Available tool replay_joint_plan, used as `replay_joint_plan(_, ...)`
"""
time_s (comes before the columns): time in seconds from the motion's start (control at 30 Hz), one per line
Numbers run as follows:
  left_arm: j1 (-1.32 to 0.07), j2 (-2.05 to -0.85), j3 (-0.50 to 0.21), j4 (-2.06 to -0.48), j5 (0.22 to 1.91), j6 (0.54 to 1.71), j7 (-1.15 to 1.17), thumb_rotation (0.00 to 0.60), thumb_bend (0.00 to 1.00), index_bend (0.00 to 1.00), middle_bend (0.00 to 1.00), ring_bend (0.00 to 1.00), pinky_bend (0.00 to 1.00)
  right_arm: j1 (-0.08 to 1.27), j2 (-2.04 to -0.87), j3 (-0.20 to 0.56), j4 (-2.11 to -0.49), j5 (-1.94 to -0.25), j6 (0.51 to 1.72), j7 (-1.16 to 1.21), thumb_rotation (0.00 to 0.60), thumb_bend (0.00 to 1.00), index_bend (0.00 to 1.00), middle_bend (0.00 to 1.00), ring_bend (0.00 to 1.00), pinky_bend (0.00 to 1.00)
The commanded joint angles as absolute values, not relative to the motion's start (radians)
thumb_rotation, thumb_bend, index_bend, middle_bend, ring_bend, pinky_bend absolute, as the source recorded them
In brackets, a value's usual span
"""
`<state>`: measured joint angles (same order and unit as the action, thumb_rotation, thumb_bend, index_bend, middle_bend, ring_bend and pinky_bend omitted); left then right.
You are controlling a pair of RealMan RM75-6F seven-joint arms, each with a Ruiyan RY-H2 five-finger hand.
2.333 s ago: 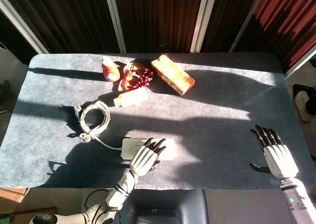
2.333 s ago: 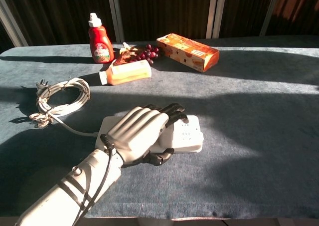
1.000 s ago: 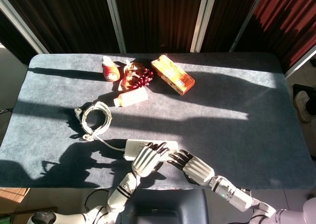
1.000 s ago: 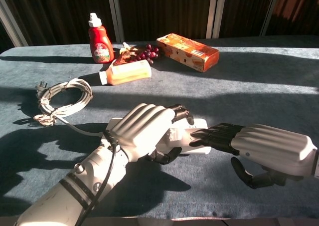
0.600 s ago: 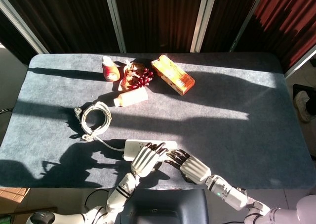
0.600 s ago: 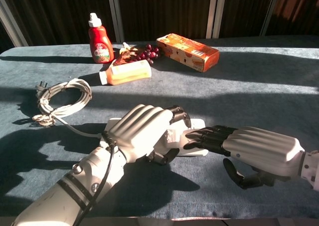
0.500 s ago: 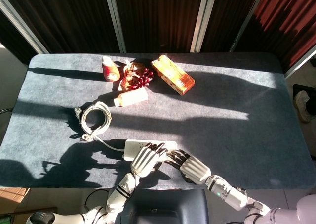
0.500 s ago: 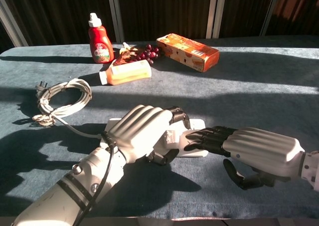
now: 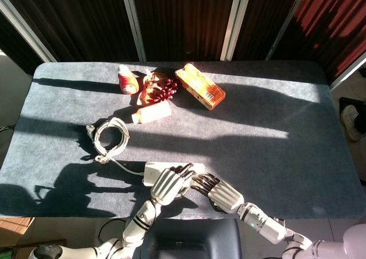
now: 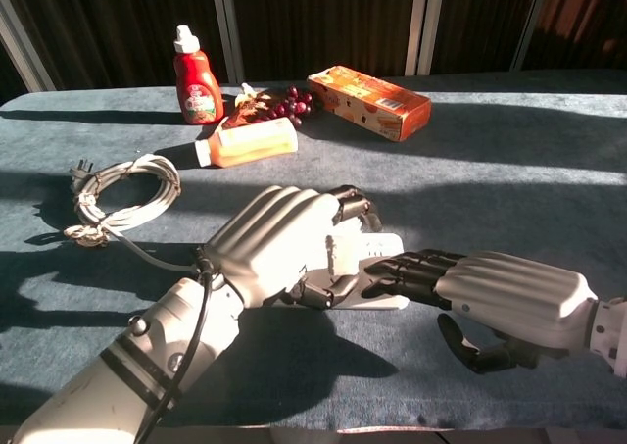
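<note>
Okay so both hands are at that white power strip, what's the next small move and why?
Probably lift the white plug adapter clear of the power strip with the left hand. The left hand grips the adapter and appears to lift it off the strip, while the right hand's fingers only rest flat on the strip's free end, not wrapped around it.

No legible text on any item.

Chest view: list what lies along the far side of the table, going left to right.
Red sauce bottle → orange juice bottle lying on its side → bunch of dark red grapes → orange carton.
</note>
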<state>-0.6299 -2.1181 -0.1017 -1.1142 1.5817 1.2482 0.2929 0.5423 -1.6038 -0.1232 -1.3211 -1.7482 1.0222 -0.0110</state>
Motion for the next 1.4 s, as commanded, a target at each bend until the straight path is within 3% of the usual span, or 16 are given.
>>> replay_joint_plan(0.03,-0.631,-2.094,-0.105,-1.142,1.601,1.273,0.280,0.600,0.72,0.50,0.61,0.57,0.62,0.539,-1.601,-0.121,-1.324,-1.747,1.040,-0.011,0.600,0.97,0.02,0.05,0.00,0.02)
replay_joint_plan(0.23,-0.630,-1.971,-0.142,-1.243,1.597,1.289,0.266,0.600,0.69,0.44,0.56,0.52,0.56,0.520,-1.556,-0.122,-1.366,-1.785,1.151,0.024,0.600,0.96,0.00,0.05,0.00,0.02)
replay_joint_plan(0.4,-0.601,-1.858,-0.154,-1.293,1.502,1.222,0.229,0.600,0.66,0.40,0.52,0.48,0.52,0.493,-1.482,-0.124,-1.430,-1.822,1.263,0.044,0.600,0.83,0.00,0.06,0.00,0.02)
replay_joint_plan(0.57,-0.574,-1.762,-0.142,-1.304,1.417,1.137,0.127,0.600,0.63,0.33,0.44,0.46,0.50,0.462,-1.401,-0.135,-1.488,-1.853,1.349,0.034,0.600,0.78,0.00,0.06,0.00,0.02)
replay_joint_plan(0.77,-0.549,-1.706,-0.131,-1.236,1.405,1.143,0.073,0.600,0.57,0.26,0.37,0.38,0.37,0.435,-1.292,-0.152,-1.560,-1.856,1.384,0.029,0.600,0.76,0.00,0.03,0.00,0.02)
replay_joint_plan(1.27,-0.470,-1.606,-0.074,-1.138,1.430,1.182,-0.141,0.600,0.55,0.23,0.33,0.33,0.31,0.377,-1.196,-0.141,-1.581,-1.870,1.470,0.046,0.600,0.76,0.00,0.03,0.00,0.02)
replay_joint_plan(1.4,-0.457,-1.592,-0.054,-1.120,1.444,1.182,-0.173,0.600,0.49,0.11,0.21,0.20,0.23,0.370,-1.193,-0.136,-1.581,-1.866,1.466,0.042,0.600,0.76,0.00,0.03,0.00,0.02)
